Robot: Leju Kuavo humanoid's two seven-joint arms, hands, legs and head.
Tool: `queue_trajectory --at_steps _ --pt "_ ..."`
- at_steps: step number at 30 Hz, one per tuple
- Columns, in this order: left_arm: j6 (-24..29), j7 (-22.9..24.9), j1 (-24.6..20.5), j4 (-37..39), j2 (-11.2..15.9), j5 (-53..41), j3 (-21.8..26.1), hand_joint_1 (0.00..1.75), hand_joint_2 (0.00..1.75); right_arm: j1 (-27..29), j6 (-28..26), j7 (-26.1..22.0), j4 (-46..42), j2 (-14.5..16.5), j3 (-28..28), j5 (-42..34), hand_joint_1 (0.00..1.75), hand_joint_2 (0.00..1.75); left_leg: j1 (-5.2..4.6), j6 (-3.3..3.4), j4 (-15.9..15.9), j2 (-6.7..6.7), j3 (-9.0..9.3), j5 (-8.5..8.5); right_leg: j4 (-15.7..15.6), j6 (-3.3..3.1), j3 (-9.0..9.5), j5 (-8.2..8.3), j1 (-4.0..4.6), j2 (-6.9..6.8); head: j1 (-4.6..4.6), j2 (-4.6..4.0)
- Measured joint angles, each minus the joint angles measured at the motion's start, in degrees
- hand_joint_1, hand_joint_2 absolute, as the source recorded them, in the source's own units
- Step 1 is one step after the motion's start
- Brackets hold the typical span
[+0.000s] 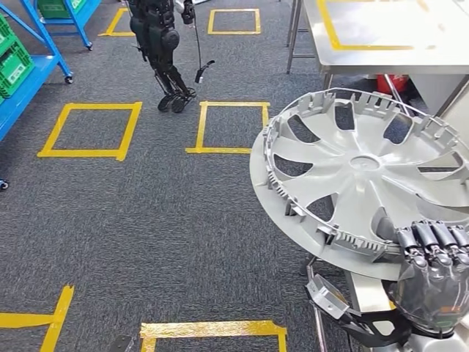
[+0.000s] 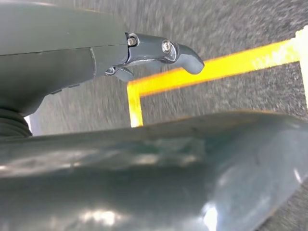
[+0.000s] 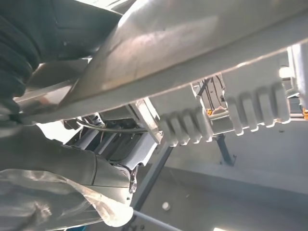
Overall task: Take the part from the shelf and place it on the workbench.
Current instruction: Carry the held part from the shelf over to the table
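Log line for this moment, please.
stage: carrying | right hand: grips hubcap at rim | left hand: holds nothing | workbench: ahead, part not placed

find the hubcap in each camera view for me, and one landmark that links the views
Head view: the silver hubcap fills the right side, inner face up, its near rim held by the right hand.
Right wrist view: the hubcap runs across the upper picture, its ribbed rim clips showing close up.
Left wrist view: I cannot make out the hubcap here.
Shared landmark: the yellow floor tape on the grey carpet, also in the left wrist view.
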Motion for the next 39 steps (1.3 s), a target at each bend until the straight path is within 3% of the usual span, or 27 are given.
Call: queue_trajectory --at_steps 1,3,5,6,7,9,11,14,16,18,19,20,21,23,25,27,29,31,33,35,36,37,39 --pt "0.1 0.5 0.0 0.0 0.0 -1.4 -1.1 0.0 0.0 -0.1 0.0 0.1 0.0 0.0 0.1 0.0 1.75 1.75 0.09 0.22 -0.4 0.72 0.07 0.28 1.9 0.19 -1.04 -1.18 0.08 -1.46 0.16 0.0" --pt "0.3 1.7 0.3 0.0 0.1 -4.2 -3.5 0.0 0.0 -0.6 0.0 0.4 0.2 0.0 0.3 0.0 1.75 1.75 0.08 0.46 -0.6 2.2 0.05 0.45 8.6 0.56 -4.29 -4.8 0.12 -4.35 0.42 0.0" --pt "0.5 2.6 0.6 0.0 0.2 -5.8 -6.0 0.0 0.0 -0.8 0.0 0.6 0.6 -0.1 0.4 0.0 1.75 1.75 0.05 0.46 -0.6 3.83 -0.02 0.42 14.4 1.02 -6.81 -6.79 -0.06 -5.15 0.44 0.0" --pt "0.6 2.8 0.7 0.0 0.2 -6.1 -7.1 0.0 0.0 -0.9 0.0 0.6 0.7 -0.1 0.4 0.0 1.75 1.75 0.07 0.39 -0.5 4.59 -0.03 0.37 14.5 1.2 -6.71 -6.37 -0.17 -5.35 0.46 0.0" --pt "0.6 2.9 0.7 0.0 0.2 -6.3 -8.0 0.0 0.0 -0.9 0.0 0.6 0.9 -0.2 0.4 0.0 1.75 1.75 0.11 0.27 -0.5 5.25 -0.01 0.28 12.4 1.31 -5.42 -5.05 -0.29 -5.67 0.46 0.0" --pt "0.6 2.9 0.6 0.0 0.3 -6.4 -9.4 0.0 0.0 -0.9 0.0 0.6 1.0 -0.2 0.4 0.0 1.75 1.75 0.05 -0.3 -0.1 6.43 0.03 -0.12 4.7 1.43 -0.84 -2.18 -0.27 -7.59 0.51 0.0" --pt "0.4 2.9 0.6 0.0 0.5 -6.4 -10.2 0.0 0.0 -1.0 0.0 0.6 1.1 -0.2 0.5 0.0 1.75 1.75 -0.22 -0.99 0.3 7.4 0.05 -0.61 0.0 0.86 1.99 -1.24 -0.06 -8.98 0.39 0.0" --pt "0.1 3.0 0.4 0.0 0.7 -6.4 -11.0 0.0 0.0 -1.0 0.0 0.6 1.1 -0.2 0.7 0.0 1.75 1.75 -0.17 -1.69 0.6 8.28 0.37 -1.04 -0.4 -0.44 2.02 -1.3 0.12 -7.75 0.24 0.0" --pt "0.1 3.0 0.3 0.0 0.7 -6.4 -11.4 0.0 0.0 -1.0 0.0 0.6 1.1 -0.2 0.8 0.0 1.75 1.75 0.16 -2.14 2.9 6.35 -0.4 -2.95 -0.5 -1.15 2.0 -1.14 0.05 -6.67 0.14 0.0" --pt "-0.1 3.0 0.4 0.1 0.7 -6.4 -11.6 0.0 0.0 -1.1 0.0 0.6 1.1 -0.2 1.1 0.0 1.75 1.75 0.31 -2.26 9.9 3.79 -3.4 -6.74 -0.5 -1.66 1.99 -1.06 0.1 -5.53 -0.01 0.0" --pt "-0.2 3.0 0.6 0.1 0.6 -6.4 -11.6 0.0 0.0 -1.1 0.0 0.6 1.2 -0.2 1.2 0.0 1.75 1.75 0.29 -2.19 14.0 3.3 -5.31 -8.39 -0.5 -1.82 1.97 -1.04 0.21 -4.85 -0.02 0.0" --pt "-0.3 3.0 0.7 0.1 0.6 -6.4 -11.7 0.0 0.0 -1.1 0.0 0.6 1.2 -0.2 1.2 0.0 1.75 1.75 0.26 -2.04 17.0 3.1 -6.83 -9.15 -0.5 -1.92 1.98 -1.01 0.34 -4.08 -0.02 0.0" --pt "-0.4 3.0 0.9 0.2 0.6 -6.4 -11.8 0.0 0.0 -1.1 0.0 0.6 1.3 -0.2 1.3 0.0 1.75 1.75 0.22 -1.8 18.0 2.99 -7.52 -8.73 -0.5 -1.99 2.0 -0.99 0.47 -3.27 -0.02 0.0" --pt "-0.4 3.0 1.0 0.2 0.6 -6.4 -12.0 0.0 0.0 -1.1 0.0 0.6 1.4 -0.2 1.3 0.0 1.75 1.75 0.04 -1.08 13.4 2.24 -5.98 -4.85 -0.5 -2.03 2.11 -0.93 0.61 -1.65 -0.01 0.0" --pt "-0.5 3.0 1.0 0.2 0.7 -6.4 -12.0 0.0 0.0 -1.1 0.0 0.6 1.5 -0.2 1.3 0.0 1.75 1.75 -0.12 -0.27 5.8 -0.42 -3.0 -0.98 -0.5 -1.87 2.09 -0.83 0.58 -0.34 0.02 0.0" --pt "-0.7 3.0 1.0 0.2 0.8 -6.4 -12.1 0.0 0.0 -1.1 0.0 0.6 1.5 -0.2 1.3 0.0 1.75 1.75 -0.26 0.1 2.0 -2.14 -1.52 -0.1 -0.4 -1.37 1.61 -0.56 0.38 0.84 -0.08 0.0" --pt "-0.8 3.1 0.9 0.2 0.8 -6.4 -12.1 0.0 0.0 -1.0 0.0 0.6 1.6 -0.2 1.3 0.0 1.75 1.75 -0.25 0.24 1.1 -1.22 -1.23 -0.09 -0.4 -0.66 1.0 -0.25 0.16 1.85 -0.18 0.0" --pt "-0.8 3.1 0.9 0.2 0.7 -6.4 -12.1 0.0 0.0 -1.0 0.0 0.6 1.7 -0.2 1.3 0.0 1.75 1.75 -0.11 0.54 0.2 0.15 -0.94 0.44 0.9 -0.14 -0.11 -1.25 0.3 -0.13 -0.02 0.0" --pt "-0.9 3.1 0.9 0.2 0.6 -6.4 -12.1 0.0 0.0 -1.1 0.0 0.6 1.9 -0.2 1.3 0.0 1.75 1.75 -0.13 0.78 -0.3 1.71 -0.76 0.72 6.5 0.29 -2.91 -4.5 0.43 -3.64 0.2 0.0" --pt "-1.0 3.1 1.1 0.3 0.6 -6.4 -12.1 0.0 0.0 -1.2 0.0 0.6 2.1 -0.2 1.3 0.0 1.75 1.75 -0.2 0.86 -0.3 3.36 -0.82 0.7 13.5 0.83 -6.1 -7.41 0.22 -4.97 0.29 0.0" --pt "-1.1 3.1 1.1 0.3 0.5 -6.4 -12.1 0.0 0.0 -1.2 0.0 0.6 2.2 -0.2 1.3 0.0 1.75 1.75 -0.2 0.81 -0.3 4.15 -0.83 0.65 14.9 1.06 -6.7 -7.57 0.08 -5.19 0.3 0.0" --pt "-1.1 3.1 1.1 0.3 0.4 -6.4 -12.1 0.0 0.0 -1.1 0.0 0.6 2.3 -0.2 1.3 0.0 1.75 1.75 -0.17 0.71 -0.3 4.91 -0.83 0.58 14.1 1.26 -6.15 -6.7 -0.06 -5.44 0.31 0.0" --pt "-1.3 3.1 1.0 0.3 0.2 -6.5 -12.1 0.0 0.0 -1.1 0.0 0.6 2.5 -0.2 1.3 0.0 1.75 1.75 -0.12 0.25 0.0 6.25 -0.75 0.28 6.7 1.59 -2.03 -3.52 -0.23 -7.26 0.31 0.0"
